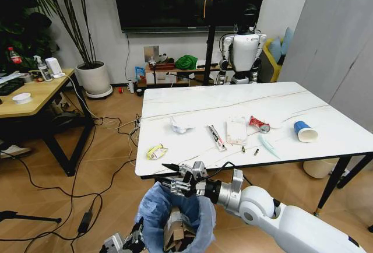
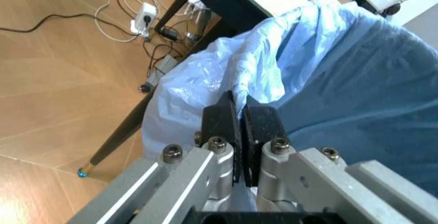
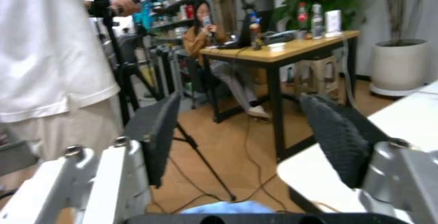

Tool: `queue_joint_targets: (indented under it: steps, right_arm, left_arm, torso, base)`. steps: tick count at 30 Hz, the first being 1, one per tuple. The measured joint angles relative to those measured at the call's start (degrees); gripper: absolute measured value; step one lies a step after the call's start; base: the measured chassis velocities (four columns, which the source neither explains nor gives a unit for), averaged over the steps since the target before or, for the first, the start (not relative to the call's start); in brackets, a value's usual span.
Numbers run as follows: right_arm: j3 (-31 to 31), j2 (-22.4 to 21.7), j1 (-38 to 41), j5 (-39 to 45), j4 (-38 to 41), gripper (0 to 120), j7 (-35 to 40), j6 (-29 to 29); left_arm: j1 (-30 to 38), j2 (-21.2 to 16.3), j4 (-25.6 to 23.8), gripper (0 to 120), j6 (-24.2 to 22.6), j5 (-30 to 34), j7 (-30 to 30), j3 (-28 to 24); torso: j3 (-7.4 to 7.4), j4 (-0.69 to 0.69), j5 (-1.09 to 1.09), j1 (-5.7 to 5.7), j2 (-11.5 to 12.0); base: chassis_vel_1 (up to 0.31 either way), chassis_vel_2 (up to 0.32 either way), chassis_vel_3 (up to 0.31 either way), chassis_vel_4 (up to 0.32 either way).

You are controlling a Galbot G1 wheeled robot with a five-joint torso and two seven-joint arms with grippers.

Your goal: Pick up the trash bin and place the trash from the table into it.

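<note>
The trash bin (image 1: 175,218), lined with a crinkly light blue bag, is at the table's near left edge, with torn brown cardboard (image 1: 175,234) inside. My left gripper (image 1: 133,242) is shut on the bin's bag-covered rim (image 2: 239,116). My right gripper (image 1: 168,175) hovers open over the bin mouth with nothing between its fingers (image 3: 161,131). On the marble-look table (image 1: 291,98) lie a yellow wrapper (image 1: 156,151), crumpled white paper (image 1: 179,126), a clear plastic pack (image 1: 236,129), a crushed red can (image 1: 259,124), a blue-and-white cup (image 1: 305,131) and small bits (image 1: 256,151).
A wooden desk (image 1: 35,92) stands to the left, with cables (image 1: 111,130) across the floor between it and the table. A beige bucket (image 1: 319,168) sits under the table's right side. A white humanoid robot (image 1: 245,49) and a potted plant (image 1: 93,78) stand by the back wall.
</note>
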State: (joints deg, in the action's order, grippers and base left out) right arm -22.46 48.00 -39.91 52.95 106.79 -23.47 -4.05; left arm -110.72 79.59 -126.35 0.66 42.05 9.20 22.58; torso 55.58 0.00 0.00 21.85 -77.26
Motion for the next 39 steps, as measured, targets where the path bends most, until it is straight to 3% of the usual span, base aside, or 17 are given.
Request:
queue_joint_targets:
  steps: [5,9,14,20,26,39]
  right_arm:
    - [3.88,-1.3,-1.61,-0.97,0.57,91,4.8,0.32]
    - [5.69,-2.29,-1.55,-3.35,0.55,98,12.52,1.31]
    - [6.15,-1.81,0.77,-4.51,-1.38,100,18.32,2.5]
    - [9.6,-1.64,2.6,-1.66,-3.38,100,25.89,11.63]
    - [11.84,-1.66,3.0,-1.06,-8.5,100,26.4,14.69]
    - [14.17,-0.38,4.0,-1.99,-19.67,100,23.89,15.56]
  left_arm:
    - [-2.06,-0.34,-1.52,0,0.11,-0.35,-0.07,0.74]
    - [-3.7,-0.53,-2.31,0,0.24,-0.83,0.15,1.32]
    - [-4.56,-0.51,-2.4,0,0.36,-1.75,0.36,2.03]
    - [-5.29,-0.09,-3.35,0,0.55,-3.15,0.37,2.55]
    - [-5.2,0.52,-3.66,0,0.58,-3.86,0.37,2.51]
    - [-5.32,0.7,-4.77,0,0.61,-3.98,0.45,3.15]
  torso:
    - [0.0,0.0,0.0,0.0,0.0]
    - [0.0,-0.01,0.0,0.0,0.0]
    - [0.0,0.0,0.0,0.0,0.0]
    - [0.0,0.0,-0.01,0.0,0.0]
    - [0.0,0.0,0.0,0.0,0.0]
    - [0.0,0.0,0.0,0.0,0.0]
  base:
    - [0.0,0.0,0.0,0.0]
    - [0.0,0.0,0.0,0.0]
    - [0.0,0.0,0.0,0.0]
    - [0.0,0.0,0.0,0.0]
    - [0.0,0.0,0.0,0.0]
    - [0.0,0.0,0.0,0.0]
